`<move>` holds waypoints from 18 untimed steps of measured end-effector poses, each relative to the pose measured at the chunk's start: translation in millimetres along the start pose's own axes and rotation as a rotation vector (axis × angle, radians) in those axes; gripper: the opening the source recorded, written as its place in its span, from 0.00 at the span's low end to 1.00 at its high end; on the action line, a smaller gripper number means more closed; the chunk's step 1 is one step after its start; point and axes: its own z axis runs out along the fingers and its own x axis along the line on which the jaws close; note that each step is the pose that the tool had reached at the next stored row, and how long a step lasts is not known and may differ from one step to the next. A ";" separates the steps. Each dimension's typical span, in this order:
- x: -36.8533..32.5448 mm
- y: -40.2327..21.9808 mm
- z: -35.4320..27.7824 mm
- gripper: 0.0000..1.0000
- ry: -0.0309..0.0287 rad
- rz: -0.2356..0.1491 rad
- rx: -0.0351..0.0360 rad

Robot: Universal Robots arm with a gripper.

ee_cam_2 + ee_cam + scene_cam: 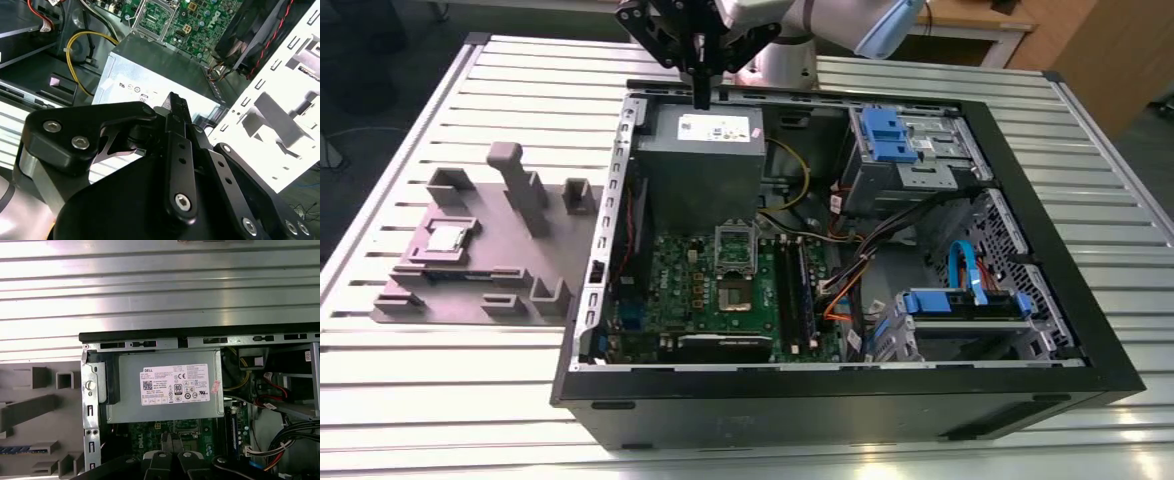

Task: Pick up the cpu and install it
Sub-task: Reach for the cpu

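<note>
Gripper (703, 98) over power supply (700, 165); cpu (447, 238) silver square, pale rim.

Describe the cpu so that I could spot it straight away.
Start at the open black computer case; at the exterior view's left of it a grey fixture tray with upright blocks lies on the slatted table. The cpu is the small flat square on that tray's mauve part, the one shiny silver piece among dull plastic shapes.

Gripper (703, 98) above power supply (700, 160), cpu (447, 237) on grey fixture (454, 300) beside open case (854, 385)
</note>
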 end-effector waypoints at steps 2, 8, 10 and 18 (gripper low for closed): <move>0.4 0.0 0.0 0.10 0.0000 0.000 0.0000; 2.7 -0.2 -0.1 0.10 0.0000 0.000 0.0000; 3.1 -0.2 -0.1 0.10 0.0000 0.000 0.0000; 14.7 -1.1 0.0 0.10 0.0000 0.000 0.0000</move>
